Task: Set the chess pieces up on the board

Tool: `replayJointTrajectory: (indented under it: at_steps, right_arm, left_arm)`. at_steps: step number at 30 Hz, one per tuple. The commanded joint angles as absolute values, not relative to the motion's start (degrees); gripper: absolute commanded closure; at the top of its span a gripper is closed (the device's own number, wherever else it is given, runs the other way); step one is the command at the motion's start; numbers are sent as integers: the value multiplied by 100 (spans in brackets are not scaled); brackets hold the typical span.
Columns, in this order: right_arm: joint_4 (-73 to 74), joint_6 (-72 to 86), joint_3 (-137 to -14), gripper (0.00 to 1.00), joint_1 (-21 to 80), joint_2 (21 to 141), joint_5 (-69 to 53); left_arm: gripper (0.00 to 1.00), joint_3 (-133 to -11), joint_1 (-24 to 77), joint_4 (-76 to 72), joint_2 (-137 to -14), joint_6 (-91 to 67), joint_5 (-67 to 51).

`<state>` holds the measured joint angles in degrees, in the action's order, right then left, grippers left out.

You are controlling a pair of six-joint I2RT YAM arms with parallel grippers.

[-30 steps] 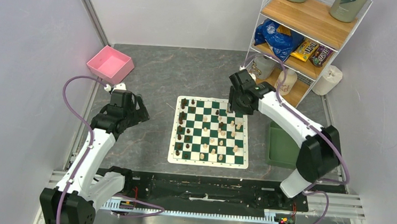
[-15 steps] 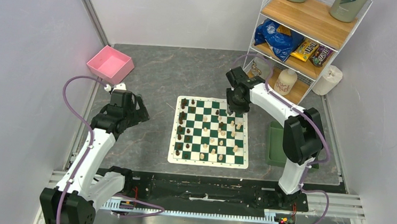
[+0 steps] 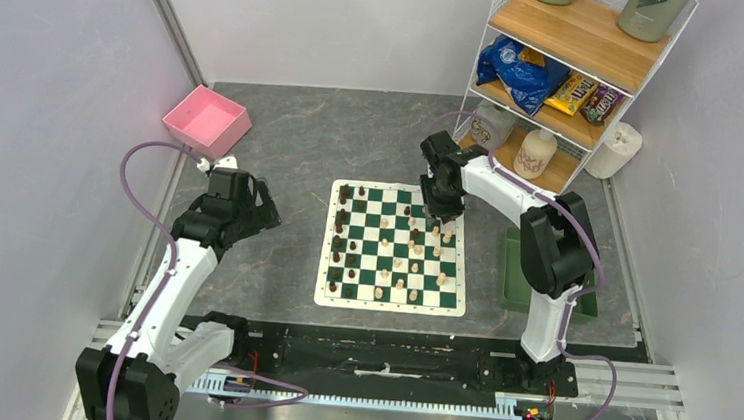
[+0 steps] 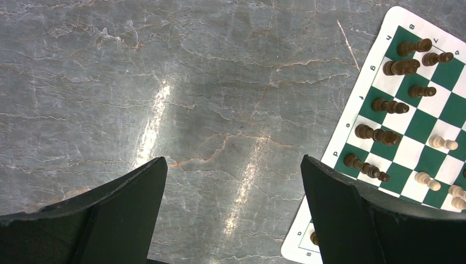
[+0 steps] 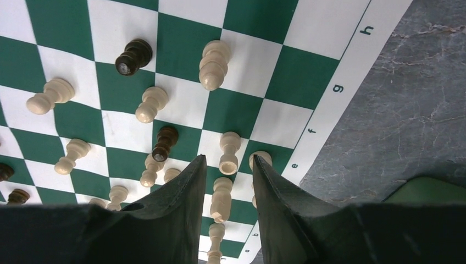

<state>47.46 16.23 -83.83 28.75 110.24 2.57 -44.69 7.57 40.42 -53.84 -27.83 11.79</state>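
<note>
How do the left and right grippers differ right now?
The left gripper stands wide open; the right gripper has its jaws close together. The left hangs over the table beside the board; the right is over the board's pieces, a pale piece in its gap, grip unclear. Both point downward.

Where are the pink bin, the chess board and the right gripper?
pink bin [image 3: 206, 120]: top external view, on its inner floor.
board [image 3: 388, 306]: top external view, on its near cream border.
right gripper [image 5: 228, 165]: right wrist view, midway between its fingertips.
</note>
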Motion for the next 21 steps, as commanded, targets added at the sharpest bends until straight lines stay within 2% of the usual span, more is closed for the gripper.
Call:
replayJointTrajectory:
  at_steps: [1, 6, 9, 21]
  right_arm:
    - [4739, 1462, -8586, 56, 2878, 11199, 191]
    - [4732, 1472, -8583, 57, 2883, 11300, 246]
    - [4711, 1463, -8595, 63, 2880, 11337, 168]
    - [4789, 1507, -8587, 63, 2877, 11329, 77]
  left_arm:
    - [1, -4632, 756, 3990, -5404, -2640, 1138]
    - [1, -4622, 756, 3990, -5392, -2646, 1126]
    - [1, -4623, 756, 3990, -5382, -2652, 1146]
    - [1, -4645, 756, 3990, -5447, -2639, 1160]
